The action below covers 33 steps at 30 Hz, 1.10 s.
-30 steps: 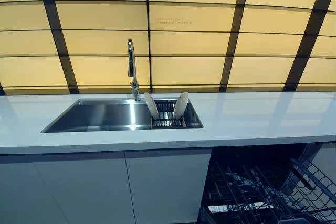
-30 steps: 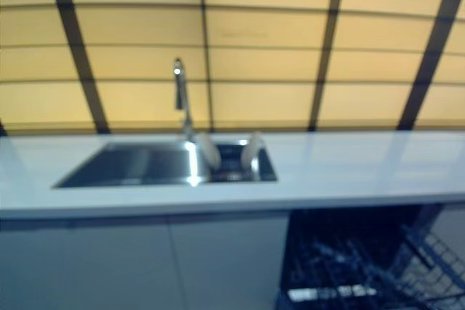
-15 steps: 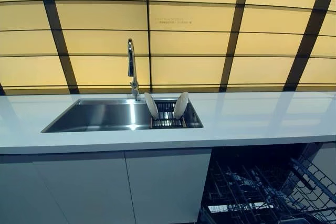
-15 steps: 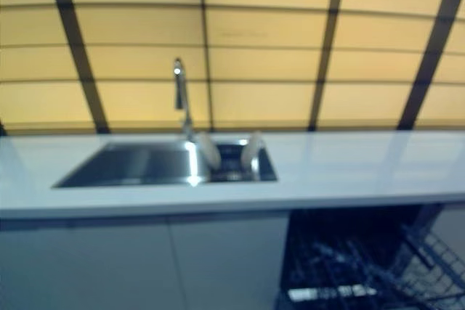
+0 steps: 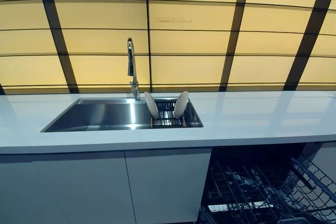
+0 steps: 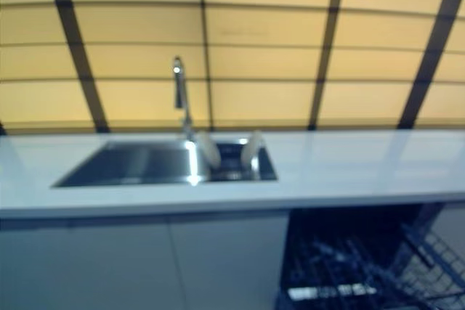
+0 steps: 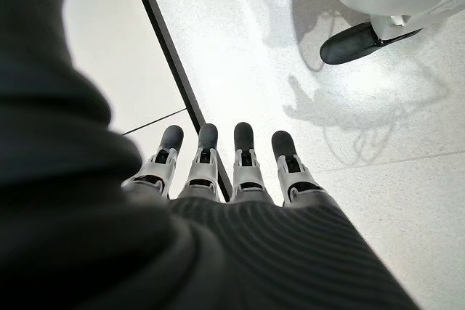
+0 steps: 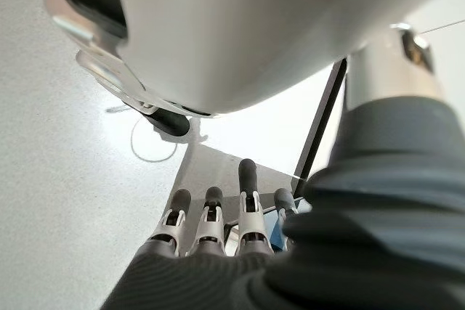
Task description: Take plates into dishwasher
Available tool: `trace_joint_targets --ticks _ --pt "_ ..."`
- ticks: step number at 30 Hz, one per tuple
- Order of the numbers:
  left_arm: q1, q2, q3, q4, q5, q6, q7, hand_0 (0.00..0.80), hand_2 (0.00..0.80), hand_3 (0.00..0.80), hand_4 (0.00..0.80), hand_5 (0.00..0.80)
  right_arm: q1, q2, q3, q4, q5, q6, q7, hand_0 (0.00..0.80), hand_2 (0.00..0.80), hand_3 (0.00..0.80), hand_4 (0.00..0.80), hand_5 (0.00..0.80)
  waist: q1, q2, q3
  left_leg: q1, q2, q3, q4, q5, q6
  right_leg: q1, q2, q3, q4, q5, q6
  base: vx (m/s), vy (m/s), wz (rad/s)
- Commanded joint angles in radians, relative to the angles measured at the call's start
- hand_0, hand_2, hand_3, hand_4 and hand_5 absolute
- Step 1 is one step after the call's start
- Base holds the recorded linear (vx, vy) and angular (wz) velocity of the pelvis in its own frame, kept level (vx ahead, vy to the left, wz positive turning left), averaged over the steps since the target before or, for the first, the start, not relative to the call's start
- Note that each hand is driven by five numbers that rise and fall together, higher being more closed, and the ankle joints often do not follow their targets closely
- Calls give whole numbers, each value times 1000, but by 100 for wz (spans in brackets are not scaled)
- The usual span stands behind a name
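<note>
Nearest, low at the right, the dishwasher (image 5: pixel 262 182) stands open under the desk (image 5: pixel 252 119), its dark wire rack (image 5: pixel 273 187) pulled forward with bare tines showing. Beside it, to the left, run the flat white cabinet doors (image 5: pixel 105 182) below the desk's front edge.

Neither hand shows in the head views; each appears only in its own wrist view, hanging over the pale floor (image 7: pixel 276 41). Left hand (image 7: pixel 240 172): fingers straight and side by side, slightly apart, holding nothing. Right hand (image 8: pixel 211 226): fingers also straight and relaxed, one reaching a little past the others, nothing in its grasp.

Farther back, set into the pale desk, lies the steel sink (image 5: pixel 105 115). At its right end sits a small dark drying rack (image 5: pixel 167 119), and in it stand the two plates: the left plate (image 5: pixel 151 105) leans with its top toward the left, the right plate (image 5: pixel 181 104) leans with its top toward the right, so the pair splay apart with a gap between them. Both are on edge, inside the sink basin, well apart from the dishwasher.

Just behind the plates, at the sink's back rim, rises the tall chrome faucet (image 5: pixel 131 66). Beyond everything, the wall (image 5: pixel 189 40) of glowing yellow panels is crossed by dark bars.
</note>
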Motion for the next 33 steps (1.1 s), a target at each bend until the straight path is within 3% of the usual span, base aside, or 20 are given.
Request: trace_joint_targets --ticks 1,5,9,14,15,24,30,33 --pt "-76 13 12 24 26 2 2 0 0 0 0 0 -95 -16 6 -124 123 -123 -20 0 0 0 0 0 0 -60 33 -26 -97 26 -3 -12 86 29 39 -6 23 -44 -7 0 0 0" --pt "-27 32 29 -37 19 13 9 0 0 0 0 0 -44 -62 -25 -634 233 -83 -19 0 0 0 0 0 -26 -66 33 -39 -93 40 -3 -12 89 9 41 6 24 -40 -6 -33 -16 -2" --pt "3 38 40 -51 11 2 17 0 0 0 0 0 -18 -104 -99 -968 311 -172 -18 0 0 0 0 0 -49 -65 33 -43 -92 55 -3 -15 91 1 43 16 21 -39 -4 -22 -6 -12" --pt "8 37 49 -45 28 -2 21 0 0 0 0 0 -75 -167 -230 -1248 372 -204 -33 0 0 0 0 0 -56 -64 31 -43 -85 72 -3 -21 89 -6 42 25 20 -43 -4 -6 -14 -4" --pt "5 39 49 -46 33 1 18 0 0 0 0 0 -91 -186 -244 -1277 369 -238 -44 0 0 0 0 0 -55 -64 31 -42 -83 74 -3 -22 88 -7 42 25 21 -44 -4 -5 -61 2" --pt "-32 48 7 -53 34 20 -8 0 0 0 0 0 -384 -327 -277 -1378 523 -145 -166 0 0 0 0 0 -28 -75 34 -21 -52 59 -3 -10 79 2 62 33 42 -68 -35 7 -95 -3" --pt "-61 45 -22 -61 32 46 -13 0 0 0 0 0 -548 -378 -271 -1378 567 -33 -248 0 0 0 0 0 -16 -83 33 -21 -29 41 36 -9 55 19 67 21 58 -90 -56 6 -106 0" --pt "-70 54 -22 -57 34 60 -16 0 0 0 0 0 -630 -417 -258 -1328 632 79 -271 0 0 0 0 0 -9 -93 38 -49 -24 29 130 -28 42 23 62 17 71 -91 -71 0 -102 8"
